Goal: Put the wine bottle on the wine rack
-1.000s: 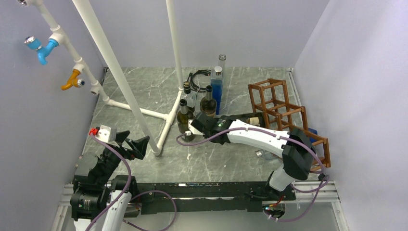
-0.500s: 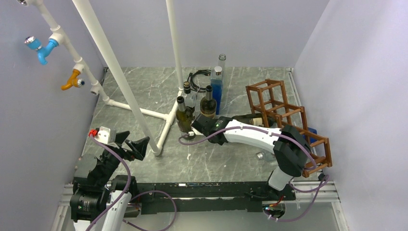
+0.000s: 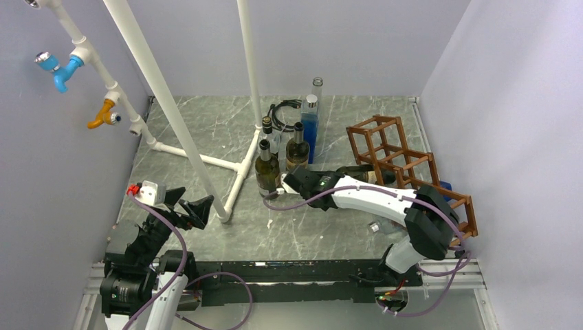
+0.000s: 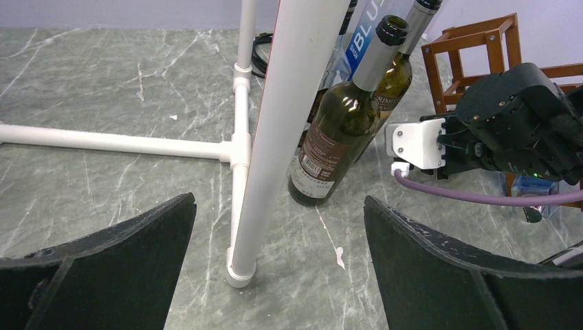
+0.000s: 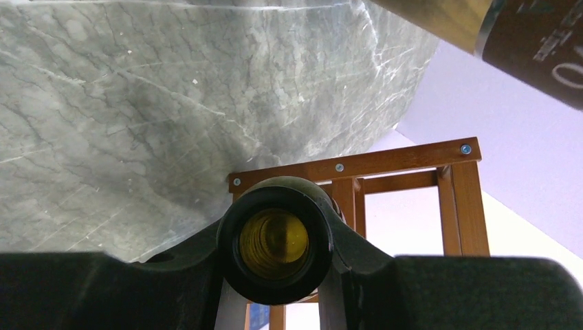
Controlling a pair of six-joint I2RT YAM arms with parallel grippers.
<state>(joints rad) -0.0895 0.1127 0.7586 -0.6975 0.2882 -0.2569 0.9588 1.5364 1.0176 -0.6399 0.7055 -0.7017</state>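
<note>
My right gripper (image 3: 328, 181) is shut on the neck of a dark wine bottle (image 3: 366, 172) that lies level, its body pointing at the reddish-brown wine rack (image 3: 372, 124) on the right. In the right wrist view the bottle's open mouth (image 5: 275, 249) sits between my two black fingers, with the wine rack's bars (image 5: 357, 165) right behind it. How far the bottle's base reaches into a cell is hidden. My left gripper (image 3: 185, 206) hangs open and empty at the near left, its fingertips short of a white pipe (image 4: 282, 124).
Two wine bottles (image 3: 267, 172) (image 3: 297, 148) stand left of my right gripper, with a blue bottle (image 3: 309, 127) and a clear one (image 3: 317, 86) behind. A white pipe frame (image 3: 206, 161) crosses the left. A black cable (image 3: 278, 113) lies at the back; a small clear object (image 3: 375, 225) lies near the right arm.
My right gripper has moved right with the wine bottle, toward the rack. The rack's far end has shifted a little left. The left arm has not moved.
</note>
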